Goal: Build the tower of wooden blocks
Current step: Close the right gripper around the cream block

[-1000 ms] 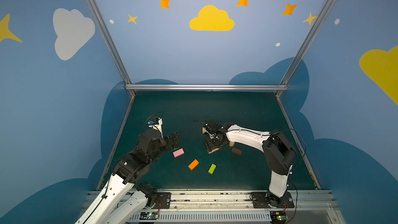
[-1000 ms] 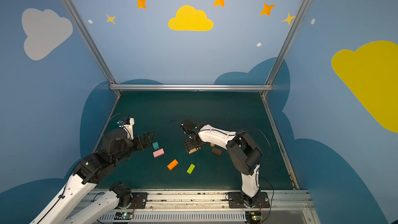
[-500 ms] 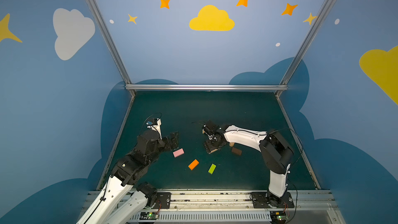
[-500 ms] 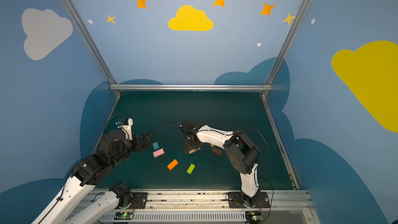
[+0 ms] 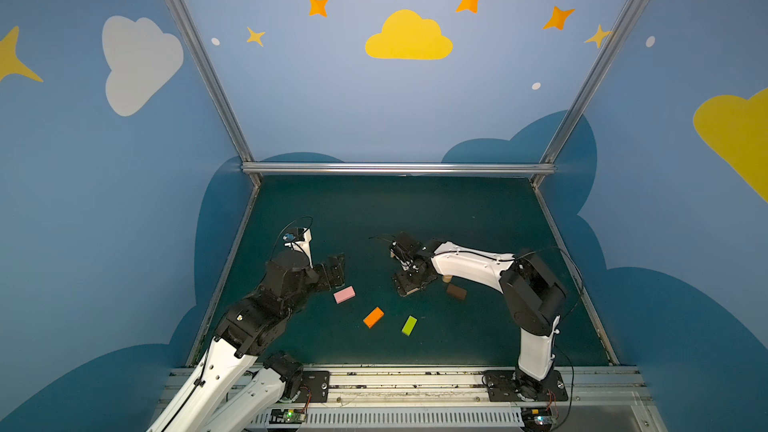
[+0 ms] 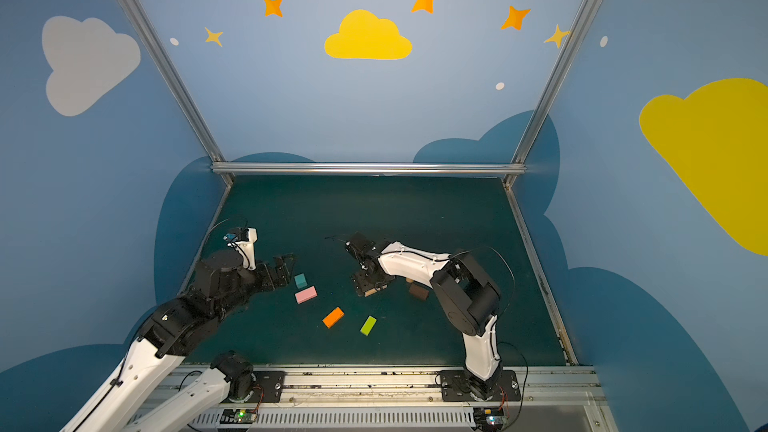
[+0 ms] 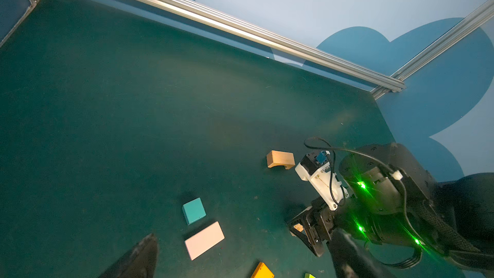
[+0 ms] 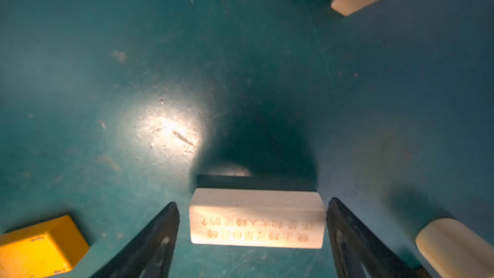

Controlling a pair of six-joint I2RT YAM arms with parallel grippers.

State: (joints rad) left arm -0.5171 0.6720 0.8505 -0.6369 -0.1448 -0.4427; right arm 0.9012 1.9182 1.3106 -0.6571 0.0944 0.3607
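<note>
Top views: both top views show the bench [image 5: 415,209] with no tower begun; every block lies singly. The left hand [image 5: 337,270] hovers spread and empty, with the pink brick [image 5: 344,295] at its 5 o'clock. In a top view, the teal cube [image 6: 300,280] lies just beside its tips. The right hand [image 5: 409,282] sits low over the tan plank [image 6: 371,292]. From that hand:
- the tan arch [image 5: 392,254] lies at 11 o'clock;
- the tan cylinder [image 5: 446,279] and dark brown brick [image 5: 456,291] lie at 3 o'clock;
- the lime green brick [image 5: 409,325] lies at 6 o'clock;
- the orange brick [image 5: 373,317] lies at 7 o'clock.

Left wrist view: the teal cube and pink brick lie near each other, not touching. The arch stands well apart from both.

Right wrist view: the plank lies flat, printed face up, between the right fingers [image 8: 160,236]. The jaws stand spread. A gap shows at one finger; the other is at the plank's end. No pinch is made.

Step in hand, as judged: the first pick, of the plank. The next move calls for closing squarely on the plank's ends, then lifting clear of the nearby cylinder and orange brick.
</note>
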